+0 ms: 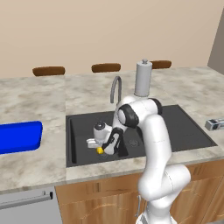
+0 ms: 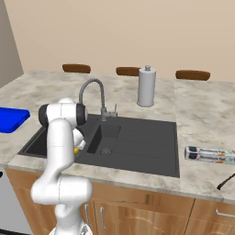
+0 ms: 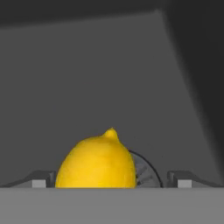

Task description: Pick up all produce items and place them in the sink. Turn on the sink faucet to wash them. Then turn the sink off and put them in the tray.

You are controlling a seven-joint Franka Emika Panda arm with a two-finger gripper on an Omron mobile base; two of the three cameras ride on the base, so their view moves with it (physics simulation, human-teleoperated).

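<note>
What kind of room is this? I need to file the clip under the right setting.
A kitchen, rendered rather than real: a marble-look counter holds a black double sink with a gooseneck faucet, a paper-towel roll stands behind it, and wooden cabinets run below.

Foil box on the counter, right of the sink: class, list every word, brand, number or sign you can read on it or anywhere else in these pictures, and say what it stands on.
None can be read.
Foil box: coloured patches of print on its side, too small and blurred to read.
Paper-towel roll, faucet, tray, lemon: no text or sign.
</note>
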